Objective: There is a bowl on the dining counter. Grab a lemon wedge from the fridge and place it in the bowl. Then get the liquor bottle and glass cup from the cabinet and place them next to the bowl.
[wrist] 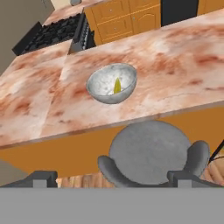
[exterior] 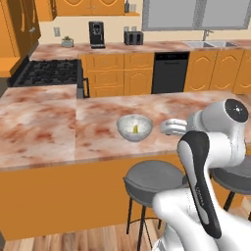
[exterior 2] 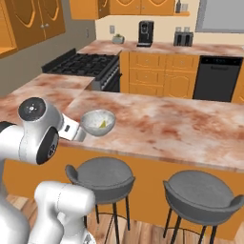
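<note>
pincer [wrist: 111, 177] spread wide and carrying nothing, hanging back over a grey stool [wrist: 148, 153] short of the dining counter [wrist: 175, 57]. lemon wedge [wrist: 117, 85] sits inside the bowl [wrist: 111, 83], so that part looks done. next job, i'd say: swing clear and head for the cabinet (bottle and glass wait there), lifting away without nudging the bowl.

1. No readable text, labels, brands, numbers or signs anywhere.
2. Faint marking on dark curved band of white robot arm [exterior: 203, 193], at 5 o'clock in left base view, too blurred to read.
</note>
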### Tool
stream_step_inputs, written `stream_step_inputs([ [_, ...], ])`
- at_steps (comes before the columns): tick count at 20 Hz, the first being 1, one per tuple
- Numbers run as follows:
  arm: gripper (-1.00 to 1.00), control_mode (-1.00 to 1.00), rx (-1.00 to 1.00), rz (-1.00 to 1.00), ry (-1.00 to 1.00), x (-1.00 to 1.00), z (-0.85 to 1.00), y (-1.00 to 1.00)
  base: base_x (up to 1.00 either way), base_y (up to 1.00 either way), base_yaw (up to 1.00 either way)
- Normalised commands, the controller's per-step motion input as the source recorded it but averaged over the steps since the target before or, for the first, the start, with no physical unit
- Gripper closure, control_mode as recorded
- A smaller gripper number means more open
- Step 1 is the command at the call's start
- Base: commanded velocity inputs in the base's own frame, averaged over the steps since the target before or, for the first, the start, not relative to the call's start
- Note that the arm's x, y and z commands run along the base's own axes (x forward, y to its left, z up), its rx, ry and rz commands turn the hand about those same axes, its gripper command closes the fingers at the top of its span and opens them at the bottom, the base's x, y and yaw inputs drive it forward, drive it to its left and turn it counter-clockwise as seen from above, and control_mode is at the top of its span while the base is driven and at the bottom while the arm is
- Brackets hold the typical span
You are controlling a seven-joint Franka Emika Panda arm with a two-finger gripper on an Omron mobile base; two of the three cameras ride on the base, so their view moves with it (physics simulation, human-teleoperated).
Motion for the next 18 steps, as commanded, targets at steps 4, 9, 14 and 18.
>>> stream_step_inputs([
  [4,-1.0,1.0,0.0,0.0,0.0,0.0,0.0,0.0,-0.65,-0.57,-0.06],
  [9,-1.0,1.0,0.0,0.0,0.0,0.0,0.0,0.0,-0.53,-0.8,-0.02],
  [14,-1.0,1.0,0.0,0.0,0.0,0.0,0.0,0.0,-0.44,-0.95,0.0],
  [18,-1.0,1.0,0.0,0.0,0.0,0.0,0.0,0.0,-0.29,-1.0,0.0],
])
